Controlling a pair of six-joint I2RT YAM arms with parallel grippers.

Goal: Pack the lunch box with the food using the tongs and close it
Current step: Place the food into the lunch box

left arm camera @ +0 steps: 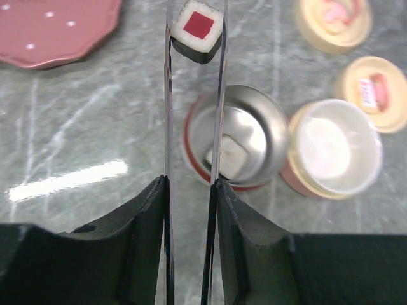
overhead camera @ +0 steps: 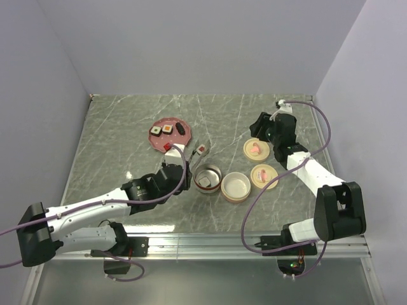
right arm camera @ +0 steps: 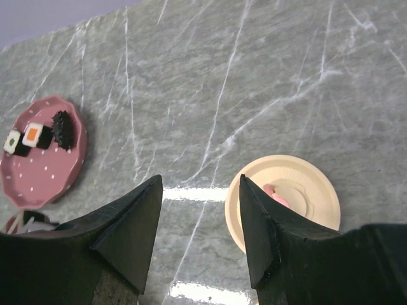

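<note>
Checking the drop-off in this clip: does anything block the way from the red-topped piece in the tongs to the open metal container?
Nothing visible does. The red-topped piece, pinched in the tongs, sits just past the metal container, whose mouth is uncovered. One white piece lies inside, and the cream lids lie aside.

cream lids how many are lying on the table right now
2. The far lid sits toward the back right. The near lid lies just right of the white-lined container. None looks hidden.
</note>
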